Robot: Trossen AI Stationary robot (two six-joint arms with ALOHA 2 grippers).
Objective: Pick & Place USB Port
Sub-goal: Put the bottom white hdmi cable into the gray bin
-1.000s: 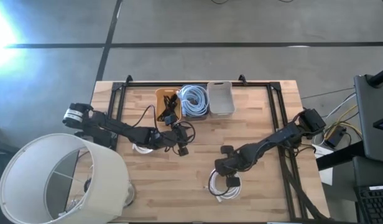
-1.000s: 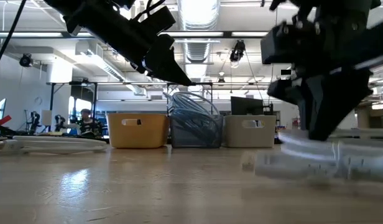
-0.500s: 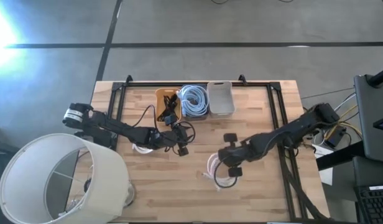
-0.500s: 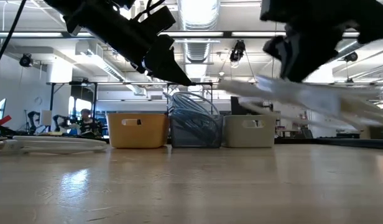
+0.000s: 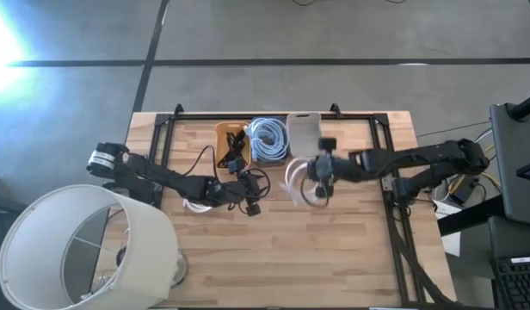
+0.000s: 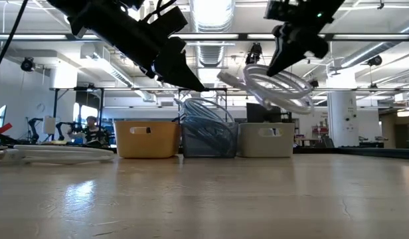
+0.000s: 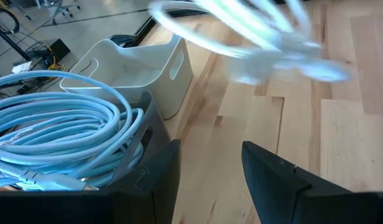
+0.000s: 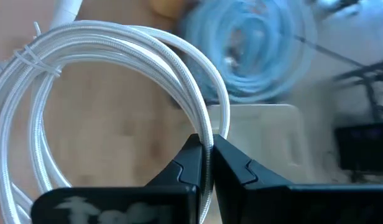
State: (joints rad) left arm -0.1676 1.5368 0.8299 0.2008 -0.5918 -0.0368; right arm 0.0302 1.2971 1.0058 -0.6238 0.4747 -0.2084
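A white cable coil (image 5: 298,184), tied into loops, hangs in the air just in front of the white bin (image 5: 305,134). My right gripper (image 5: 322,170) is shut on it; in the low view the white cable coil (image 6: 276,87) swings well above the table below my right gripper (image 6: 282,60). Left of the white bin stand a dark bin of light-blue cable (image 5: 268,139) and a yellow bin (image 5: 232,144). My left gripper (image 7: 209,155) is open and holds nothing. It hovers at mid-table (image 5: 244,191), pointing toward the right side. My right gripper pinches the white cable coil between its two fingers at one spot on the loops' rim (image 8: 205,133), several strands together. The fingers lie across the strands. The coil is lifted clear of the table, and the rest of its loops (image 8: 48,99) hang free beyond the fingertips.
A second white coil (image 5: 196,205) lies on the table under my left arm, with black cable (image 5: 253,182) beside it. A large white lampshade (image 5: 84,250) covers the table's near-left corner. A black frame rail (image 5: 387,172) runs along the right side.
My right gripper has lifted the white coil off the table near the near edge. It has carried it up and toward the far edge, ending in front of the white bin. The coil has gone from lying flat to hanging in the air.
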